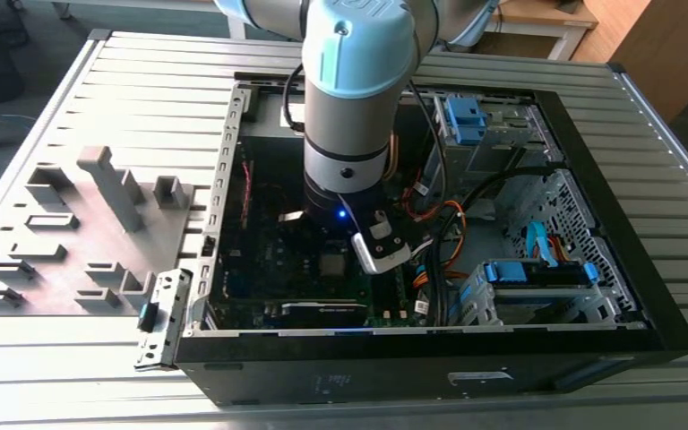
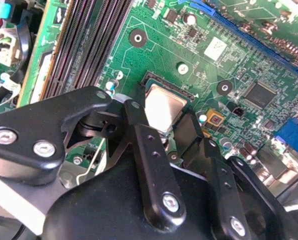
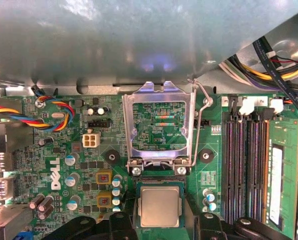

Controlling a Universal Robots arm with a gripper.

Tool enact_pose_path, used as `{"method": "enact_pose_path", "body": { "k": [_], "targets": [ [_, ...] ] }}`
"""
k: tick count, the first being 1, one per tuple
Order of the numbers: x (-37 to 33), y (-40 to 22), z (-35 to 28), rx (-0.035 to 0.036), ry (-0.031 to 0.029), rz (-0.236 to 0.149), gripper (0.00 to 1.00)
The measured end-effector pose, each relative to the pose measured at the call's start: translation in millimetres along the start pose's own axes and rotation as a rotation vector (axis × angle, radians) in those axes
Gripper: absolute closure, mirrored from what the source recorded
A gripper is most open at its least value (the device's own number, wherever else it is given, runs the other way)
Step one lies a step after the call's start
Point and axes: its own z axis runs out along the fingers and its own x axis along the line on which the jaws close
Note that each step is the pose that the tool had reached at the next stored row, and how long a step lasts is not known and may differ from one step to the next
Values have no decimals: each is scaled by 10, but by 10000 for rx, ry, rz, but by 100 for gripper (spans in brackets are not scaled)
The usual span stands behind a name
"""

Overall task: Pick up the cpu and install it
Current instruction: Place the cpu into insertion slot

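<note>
The cpu (image 3: 160,206), a small square chip with a pale silvery top, lies flat in the dark socket on the green motherboard (image 3: 54,150). In the second wrist view the cpu (image 2: 161,106) shows between two black fingers (image 2: 135,117). My gripper (image 2: 161,119) is down inside the computer case, its fingers against two opposite edges of the chip, shut on it. In the first wrist view my gripper (image 3: 160,222) straddles the chip. The silver socket frame (image 3: 159,125) stands flipped open just beyond the socket, its wire lever (image 3: 205,102) raised. In the exterior view the cpu (image 1: 334,264) sits below the arm's wrist.
The black case (image 1: 607,296) lies open on a slatted metal table (image 1: 117,98). Memory slots (image 3: 244,165) and a green memory stick (image 3: 278,175) run beside the socket. Cable bundles (image 3: 284,60), blue drive bays (image 1: 536,273) and a grey fixture tray (image 1: 69,233) surround the work area.
</note>
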Motion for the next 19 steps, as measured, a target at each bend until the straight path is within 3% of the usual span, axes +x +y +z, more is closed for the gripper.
{"method": "enact_pose_path", "body": {
  "k": [19],
  "targets": [
    [0,1,16,0,0,0,53]
  ]
}}
